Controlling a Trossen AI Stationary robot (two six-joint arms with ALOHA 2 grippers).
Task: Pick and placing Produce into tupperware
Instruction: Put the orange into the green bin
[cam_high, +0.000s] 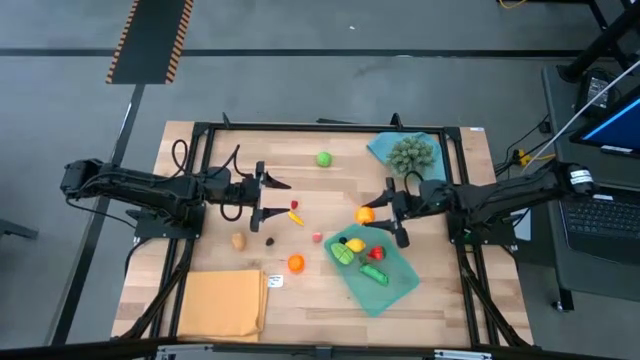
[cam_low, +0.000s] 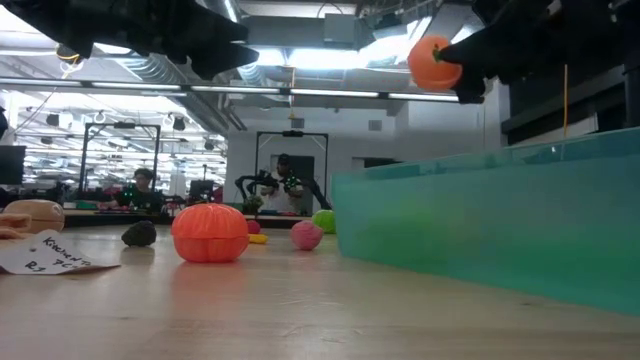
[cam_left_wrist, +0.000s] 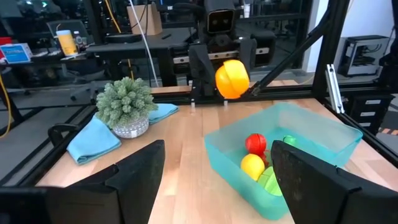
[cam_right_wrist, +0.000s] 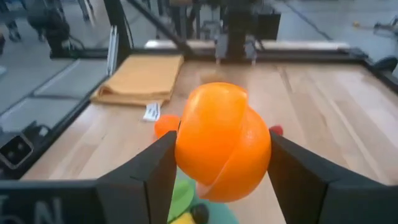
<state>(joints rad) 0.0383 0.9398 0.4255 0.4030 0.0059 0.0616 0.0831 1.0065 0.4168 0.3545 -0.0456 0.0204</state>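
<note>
My right gripper (cam_right_wrist: 222, 177) is shut on an orange toy fruit (cam_right_wrist: 222, 142), in the air just past the far edge of the teal tupperware (cam_high: 400, 285). A yellow (cam_left_wrist: 252, 167), a red (cam_left_wrist: 255, 144) and a green piece lie inside the tupperware. Left of it on the table rest a ribbed orange piece (cam_low: 210, 232), a pink one (cam_low: 306, 236), a dark one (cam_low: 139, 234), a tan one (cam_high: 238, 240), a red one, a yellow one (cam_high: 296, 213) and a green ball (cam_high: 324, 158). My left gripper (cam_high: 277, 197) hangs open above the table's middle left, holding nothing. My right gripper pinches the orange fruit between its two fingers, one on each opposite side (cam_right_wrist: 184, 152). The fingers come nearly level from the table's right side. The fruit (cam_low: 432, 62) is lifted well clear of the table and of the tupperware.
A spiky grey-green potted plant sits on a blue cloth (cam_left_wrist: 93, 140) at the far right. A folded orange-yellow cloth (cam_high: 225, 303) lies at the near left, a small paper label (cam_low: 50, 255) beside it. Black frame rails edge the table.
</note>
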